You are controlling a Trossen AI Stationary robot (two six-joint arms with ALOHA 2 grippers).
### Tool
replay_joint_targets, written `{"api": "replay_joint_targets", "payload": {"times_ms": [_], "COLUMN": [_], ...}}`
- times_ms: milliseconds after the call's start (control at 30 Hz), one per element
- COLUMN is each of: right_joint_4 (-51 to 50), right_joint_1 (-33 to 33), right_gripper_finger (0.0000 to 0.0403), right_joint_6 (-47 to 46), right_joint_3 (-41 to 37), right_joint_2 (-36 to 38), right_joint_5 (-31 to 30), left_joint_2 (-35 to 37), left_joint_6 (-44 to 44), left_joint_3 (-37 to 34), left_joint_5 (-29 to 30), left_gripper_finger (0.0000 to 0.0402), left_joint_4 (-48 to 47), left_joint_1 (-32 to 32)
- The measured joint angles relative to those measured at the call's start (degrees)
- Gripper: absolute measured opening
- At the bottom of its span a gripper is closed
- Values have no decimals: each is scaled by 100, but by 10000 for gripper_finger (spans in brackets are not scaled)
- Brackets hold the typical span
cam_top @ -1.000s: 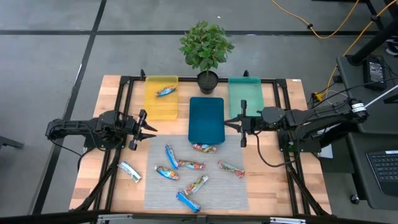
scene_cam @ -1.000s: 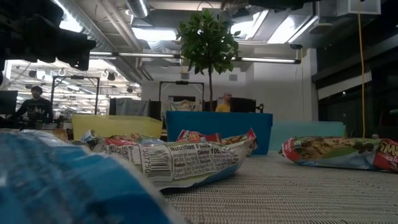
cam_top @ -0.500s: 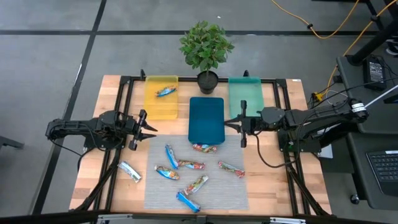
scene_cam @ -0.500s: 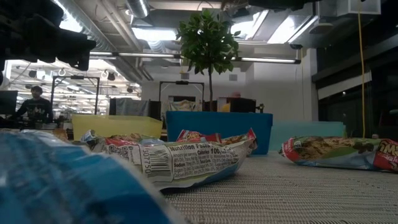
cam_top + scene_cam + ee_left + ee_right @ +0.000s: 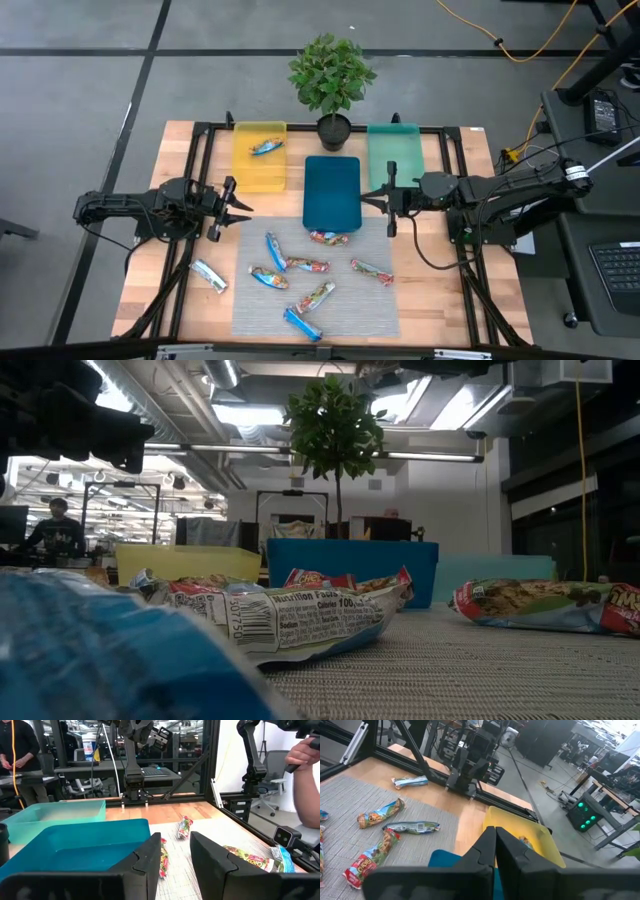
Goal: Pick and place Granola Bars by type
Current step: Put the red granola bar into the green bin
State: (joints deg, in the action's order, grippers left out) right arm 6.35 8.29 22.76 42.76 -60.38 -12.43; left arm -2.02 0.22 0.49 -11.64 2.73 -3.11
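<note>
Several granola bars lie flat on the grey mat: red-orange ones and bright blue ones. A silvery-white bar lies on the wood left of the mat. One blue bar lies in the yellow tray. My left gripper hovers open left of the mat. My right gripper hovers shut beside the blue tray. Neither touches a bar.
A teal tray sits right of the blue tray, and a potted plant stands behind it. A black frame rims the table. A person's hand shows beyond the table's right side in the left wrist view; another person stands far off.
</note>
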Motion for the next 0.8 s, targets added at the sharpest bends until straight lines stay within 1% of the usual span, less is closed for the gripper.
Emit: {"api": "replay_joint_targets", "payload": {"times_ms": [200,500,700,800], "right_joint_4": [-64,-13,36,72], "right_joint_1": [0,0,0,2], "right_gripper_finger": [14,14,14,14], "right_joint_6": [-68,-104,-1,-372], "right_joint_3": [-4,-4,-6,-6], "right_joint_2": [-114,-568,-813,-950], "right_joint_5": [230,935,957,961], "left_joint_2": [0,0,0,-1], "left_joint_6": [1,1,1,-1], "left_joint_3": [0,0,0,0], "left_joint_5": [0,0,0,0], "left_gripper_finger": [96,96,99,97], "left_joint_4": [1,1,1,1], "left_joint_1": [0,0,2,1]}}
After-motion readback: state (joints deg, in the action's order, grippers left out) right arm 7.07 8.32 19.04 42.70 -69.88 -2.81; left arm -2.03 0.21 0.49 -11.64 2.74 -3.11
